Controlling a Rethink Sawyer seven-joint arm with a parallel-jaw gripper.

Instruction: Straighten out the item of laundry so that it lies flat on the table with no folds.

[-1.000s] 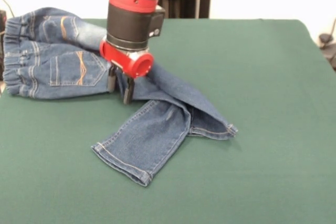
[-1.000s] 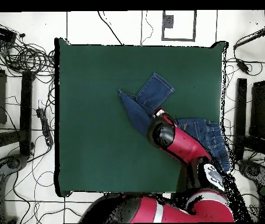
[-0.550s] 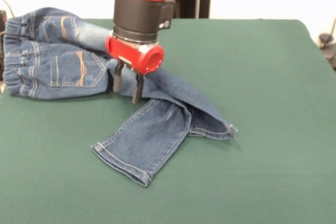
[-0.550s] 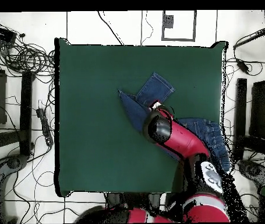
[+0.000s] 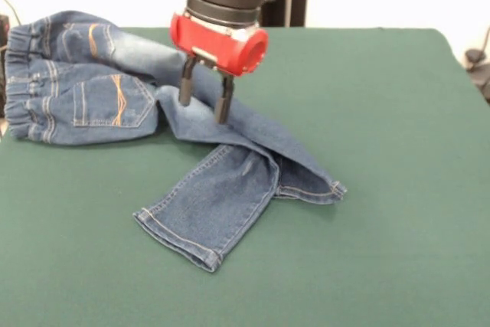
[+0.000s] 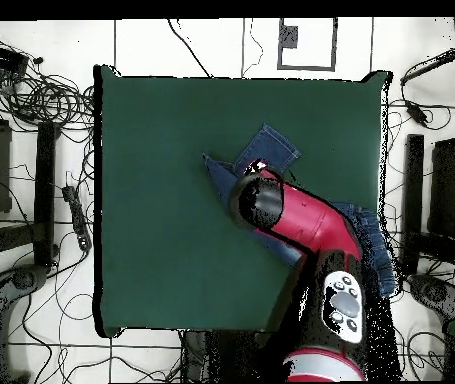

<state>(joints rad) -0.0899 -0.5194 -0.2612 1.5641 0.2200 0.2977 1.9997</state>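
Jeans [image 5: 207, 189] lie toward the left of the tabletop [image 5: 383, 151] in the front view, waistband at the left edge, pocketed seat flat-ish, legs running out toward the middle. One leg is doubled under the other: its lower part comes out from underneath and ends in a hem [image 5: 178, 239] nearest the camera; the upper leg pokes out at a folded corner [image 5: 331, 189] to the right. Not flat yet.

Handling, by judgement: soft denim, light, limp; it should drape and drag rather than hold shape. Seams and hems are thicker and likely give the firmest pinch. The felt-like cloth may grip the fabric, so lifting before pulling looks wiser than sliding.

Best hold: probably the near hem of the lower leg, to draw it out from under the upper one.

Gripper [image 5: 204, 101] hangs just above the legs near the crotch, jaws spread, nothing between them. In the overhead view the arm [image 6: 306, 225] covers most of the seat.
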